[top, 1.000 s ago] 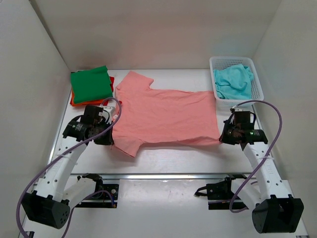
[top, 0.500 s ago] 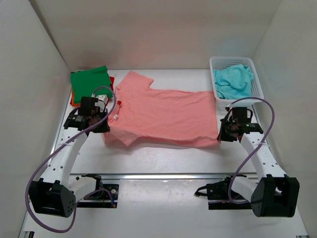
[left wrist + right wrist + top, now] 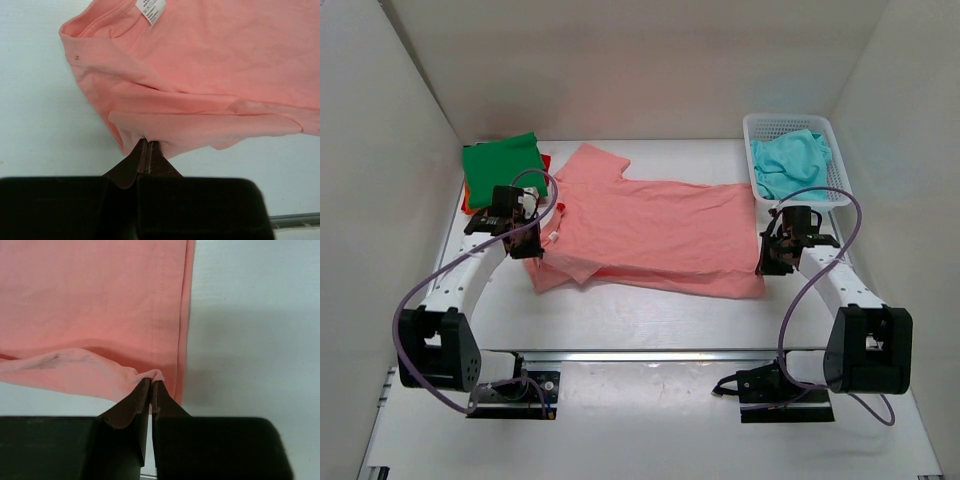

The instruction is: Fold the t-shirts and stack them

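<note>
both sets of fingers pinched on the pink tee's near edge

salmon pink t-shirt [image 3: 655, 225] lies spread mid table [image 3: 650, 320], w/ its near edge doubled over onto itself. left fingers [image 3: 134, 162] are clamped on the sleeve-side hem, cloth bunched at the tips. right fingers [image 3: 129, 409] are clamped on the bottom corner fold. green t-shirt [image 3: 503, 170] sits folded on orange-red t-shirt [image 3: 467, 203] at far left. turquoise t-shirt [image 3: 790, 165] is in the basket [image 3: 788, 119].

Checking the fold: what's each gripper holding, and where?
The salmon pink t-shirt: left gripper pinches its near sleeve edge, right gripper its near hem corner.
</note>
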Robot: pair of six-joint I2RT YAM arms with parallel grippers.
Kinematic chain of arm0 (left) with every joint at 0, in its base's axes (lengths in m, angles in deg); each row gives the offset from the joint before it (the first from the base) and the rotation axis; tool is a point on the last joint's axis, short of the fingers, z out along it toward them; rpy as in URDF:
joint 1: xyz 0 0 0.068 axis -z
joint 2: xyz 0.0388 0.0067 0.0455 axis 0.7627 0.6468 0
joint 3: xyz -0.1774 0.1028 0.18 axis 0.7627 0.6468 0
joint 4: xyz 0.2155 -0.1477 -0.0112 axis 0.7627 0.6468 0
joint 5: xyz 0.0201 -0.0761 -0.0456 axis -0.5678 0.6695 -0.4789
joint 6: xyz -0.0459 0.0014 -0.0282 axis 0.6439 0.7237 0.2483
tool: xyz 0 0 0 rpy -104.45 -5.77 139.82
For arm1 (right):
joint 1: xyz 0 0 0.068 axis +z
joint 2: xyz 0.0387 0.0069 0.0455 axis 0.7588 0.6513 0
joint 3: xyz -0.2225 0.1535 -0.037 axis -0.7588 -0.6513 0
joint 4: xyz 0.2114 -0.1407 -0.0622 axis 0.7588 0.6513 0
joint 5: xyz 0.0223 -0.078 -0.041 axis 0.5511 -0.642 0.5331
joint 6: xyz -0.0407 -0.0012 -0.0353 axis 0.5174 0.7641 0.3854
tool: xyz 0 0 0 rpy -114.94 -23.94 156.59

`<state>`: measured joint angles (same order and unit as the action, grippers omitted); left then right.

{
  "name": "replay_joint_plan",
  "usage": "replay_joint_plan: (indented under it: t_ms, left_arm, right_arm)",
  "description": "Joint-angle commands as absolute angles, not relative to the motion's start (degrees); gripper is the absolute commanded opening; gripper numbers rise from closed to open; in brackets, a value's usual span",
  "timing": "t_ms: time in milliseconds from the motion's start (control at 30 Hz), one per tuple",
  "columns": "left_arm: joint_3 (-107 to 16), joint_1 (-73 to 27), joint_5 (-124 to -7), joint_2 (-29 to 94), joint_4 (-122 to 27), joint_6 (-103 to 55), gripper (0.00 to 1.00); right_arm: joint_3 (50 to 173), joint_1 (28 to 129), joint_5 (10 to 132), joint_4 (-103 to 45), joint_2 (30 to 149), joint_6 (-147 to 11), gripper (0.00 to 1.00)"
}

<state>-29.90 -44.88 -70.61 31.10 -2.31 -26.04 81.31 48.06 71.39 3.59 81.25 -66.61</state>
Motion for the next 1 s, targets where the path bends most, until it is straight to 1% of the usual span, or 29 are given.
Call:
replay_joint_plan:
  t_ms: [0, 333, 467, 667, 967]
  left_arm:
    - [-31.16, -46.18, -71.99, 33.37, -5.69, -25.65, 0.0]
    - [-31.25, -48.47, -73.48, 38.57, -10.0, -25.3, 0.0]
    - [-32.47, -49.52, -73.14, 40.42, -11.49, -24.33, 0.0]
    - [-37.83, -48.38, -71.82, 44.11, -12.03, -23.1, 0.0]
    - [-44.95, -44.43, -65.67, 47.18, -16.68, -22.75, 0.0]
  right_arm:
    - [83.73, 47.34, 70.82, -0.39, 83.03, -65.25, 0.0]
    - [86.02, 47.07, 70.73, -4.44, 89.79, -65.16, 0.0]
    - [86.72, 46.98, 70.2, -5.93, 90.68, -65.34, 0.0]
    - [87.6, 47.33, 70.11, -7.08, 93.05, -66.03, 0.0]
    - [88.13, 48.83, 69.85, -8.92, 94.9, -66.13, 0.0]
